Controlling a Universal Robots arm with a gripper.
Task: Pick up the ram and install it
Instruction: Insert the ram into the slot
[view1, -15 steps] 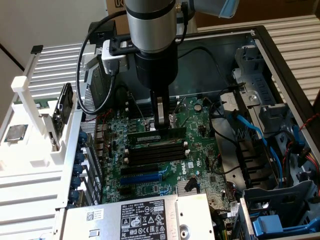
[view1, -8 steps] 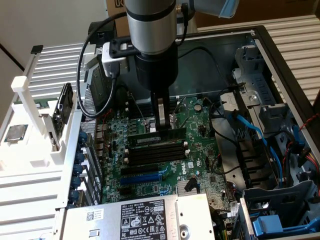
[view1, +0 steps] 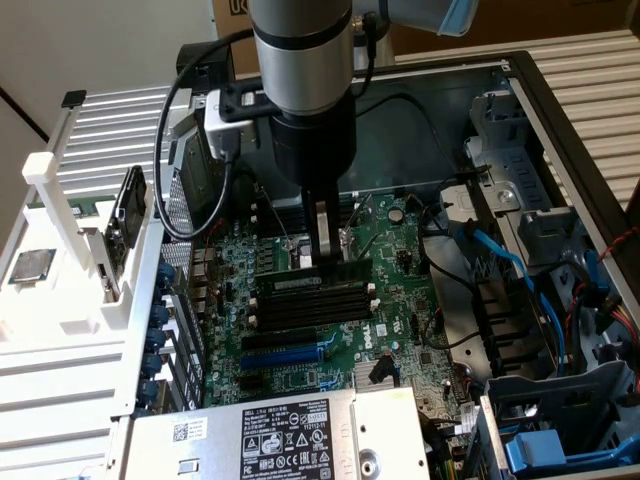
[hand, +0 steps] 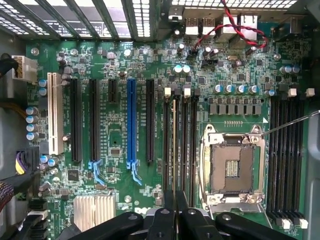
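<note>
My gripper (view1: 322, 255) hangs straight down over the motherboard (view1: 400, 250) inside the open computer case. It is shut on the ram (view1: 300, 281), a thin green stick with a white label. The stick lies level along the bank of black memory slots (view1: 310, 305), at its far edge. In the wrist view the ram (hand: 174, 145) shows edge-on as a thin line running from between my gripper (hand: 175, 212) along one of the slots (hand: 184, 145) beside the CPU socket. Whether it is seated in the slot I cannot tell.
The open CPU socket (hand: 234, 167) lies beside the slots, with a second slot bank (hand: 285, 155) past it. A white rack (view1: 75, 230) with a silver CPU chip (view1: 30, 265) stands outside the case. The power supply (view1: 290, 435) and blue cables (view1: 510, 265) flank the board.
</note>
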